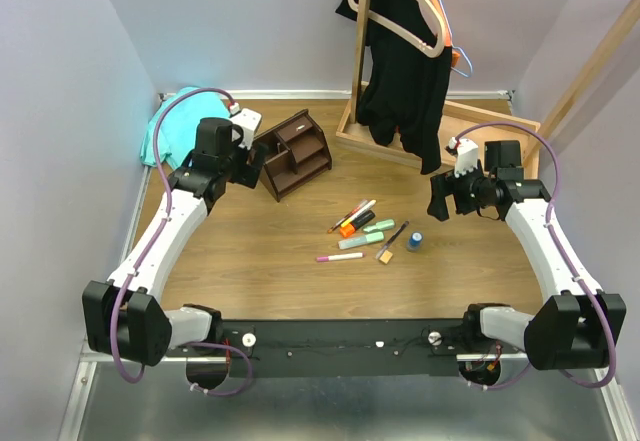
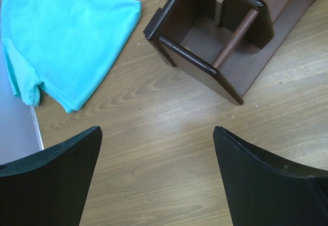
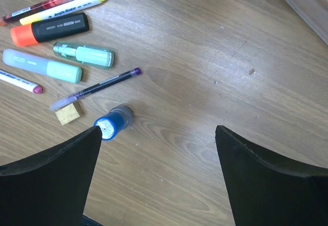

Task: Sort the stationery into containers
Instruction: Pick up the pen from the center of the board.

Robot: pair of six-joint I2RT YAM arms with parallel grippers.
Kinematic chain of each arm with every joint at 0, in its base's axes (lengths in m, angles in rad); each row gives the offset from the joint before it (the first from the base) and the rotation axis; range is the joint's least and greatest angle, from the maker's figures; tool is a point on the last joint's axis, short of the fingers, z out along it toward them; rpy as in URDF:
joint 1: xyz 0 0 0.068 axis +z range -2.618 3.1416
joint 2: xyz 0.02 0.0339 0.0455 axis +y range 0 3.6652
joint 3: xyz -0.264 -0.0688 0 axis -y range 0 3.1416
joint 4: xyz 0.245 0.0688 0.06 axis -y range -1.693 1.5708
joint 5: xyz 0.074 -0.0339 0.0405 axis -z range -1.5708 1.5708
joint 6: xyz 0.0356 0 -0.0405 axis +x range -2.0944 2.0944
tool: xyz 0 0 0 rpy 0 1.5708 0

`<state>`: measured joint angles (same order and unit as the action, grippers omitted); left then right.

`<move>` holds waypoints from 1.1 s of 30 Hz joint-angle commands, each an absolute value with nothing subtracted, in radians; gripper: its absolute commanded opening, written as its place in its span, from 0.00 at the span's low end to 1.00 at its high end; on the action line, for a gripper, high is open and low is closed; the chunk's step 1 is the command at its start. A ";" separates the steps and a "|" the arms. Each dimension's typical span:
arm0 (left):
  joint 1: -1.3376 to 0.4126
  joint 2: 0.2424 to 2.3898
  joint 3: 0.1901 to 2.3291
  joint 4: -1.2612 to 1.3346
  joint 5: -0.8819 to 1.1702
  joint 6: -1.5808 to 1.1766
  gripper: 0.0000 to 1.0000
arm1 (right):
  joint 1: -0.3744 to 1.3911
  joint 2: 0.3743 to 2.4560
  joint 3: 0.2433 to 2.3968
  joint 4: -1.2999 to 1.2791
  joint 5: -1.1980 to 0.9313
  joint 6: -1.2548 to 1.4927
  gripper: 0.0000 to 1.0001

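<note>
The dark brown organizer [image 1: 295, 153] stands at the back left and lies just ahead of my fingers in the left wrist view [image 2: 225, 36]. My left gripper [image 1: 252, 164] [image 2: 157, 129] is open and empty beside it. The stationery lies mid-table: a pink marker [image 1: 340, 257], orange marker [image 3: 51, 30], yellow marker [image 3: 61, 9], pale green markers [image 3: 84, 55], thin dark pen [image 3: 97, 87], tan block [image 3: 68, 113] and blue cylinder [image 1: 414, 242] [image 3: 113, 122]. My right gripper [image 1: 438, 201] [image 3: 158, 128] is open and empty, above the table just right of the blue cylinder.
A teal cloth [image 1: 170, 126] [image 2: 66, 36] lies at the back left corner. A wooden garment stand with a black garment [image 1: 405, 71] and its light wooden tray base [image 1: 480, 126] stands at the back right.
</note>
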<state>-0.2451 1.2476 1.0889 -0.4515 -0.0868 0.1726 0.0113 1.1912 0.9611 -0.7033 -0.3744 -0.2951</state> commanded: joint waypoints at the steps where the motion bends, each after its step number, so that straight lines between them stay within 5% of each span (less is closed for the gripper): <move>1: -0.281 1.247 1.126 -0.463 0.040 0.261 0.99 | 0.008 1.178 0.939 -0.663 -0.362 -0.281 1.00; 13: -0.511 1.301 1.238 -0.519 0.242 0.477 0.99 | 0.008 1.101 0.913 -0.572 -0.396 -0.345 1.00; 33: -0.706 1.491 1.292 -0.549 0.196 0.468 0.97 | 0.008 1.075 0.890 -0.629 -0.509 -0.414 0.95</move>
<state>-0.6765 1.4693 1.2884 -0.5549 0.2058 0.4976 0.0113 1.1011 0.9127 -0.6010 -0.4709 -0.3862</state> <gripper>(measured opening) 0.972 0.951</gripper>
